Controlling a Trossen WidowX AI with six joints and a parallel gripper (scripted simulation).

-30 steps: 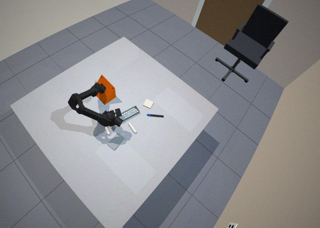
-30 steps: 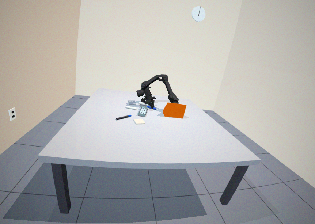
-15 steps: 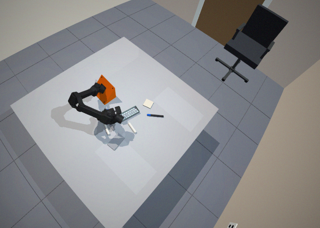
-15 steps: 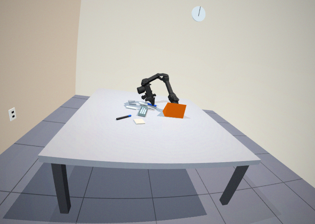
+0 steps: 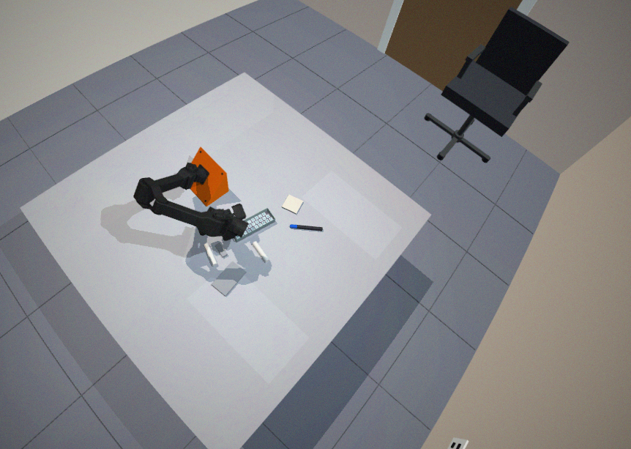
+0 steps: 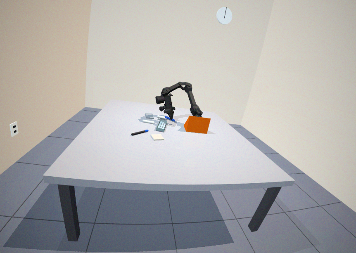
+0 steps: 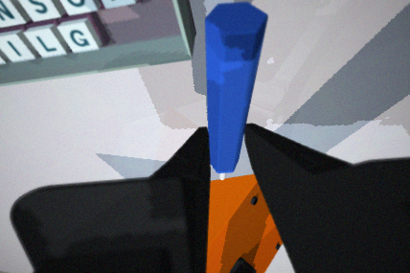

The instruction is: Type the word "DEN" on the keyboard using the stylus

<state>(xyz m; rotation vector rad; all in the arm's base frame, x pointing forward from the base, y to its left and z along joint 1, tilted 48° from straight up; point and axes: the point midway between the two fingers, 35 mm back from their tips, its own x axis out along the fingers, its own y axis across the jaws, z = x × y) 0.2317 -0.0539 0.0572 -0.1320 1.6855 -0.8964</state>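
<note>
From my distant seat, I am having the gripper (image 6: 171,118) (image 7: 225,133) clamped on the blue stylus (image 6: 168,118) (image 7: 232,87), one black finger pressing from each side. In the wrist view the thick end of the stylus is pointing to twelve o'clock, and its small white tip is pointing to six. The stylus is being held up just beside the keyboard (image 5: 258,223) (image 6: 161,126) (image 7: 139,54), which is sitting toward ten o'clock from it in this same view. On the keys I am reading, among others, N, S, O, K and I, L, G.

In the top view the black arm (image 5: 178,212) (image 6: 192,98) is reaching over the near end of the keyboard and is partly covering it. Taking the keyboard as the centre there, I am seeing an orange block (image 5: 213,188) (image 6: 197,124) (image 7: 239,212) at ten to eleven o'clock, a cream pad (image 5: 292,203) (image 6: 157,137) at two, and a black pen with a blue end (image 5: 307,227) (image 6: 139,132) at three. One white stick (image 5: 259,251) (image 6: 148,121) is lying at six o'clock, another white stick (image 5: 209,254) (image 6: 161,116) at eight, and a flat grey square (image 5: 227,285) at seven.
</note>
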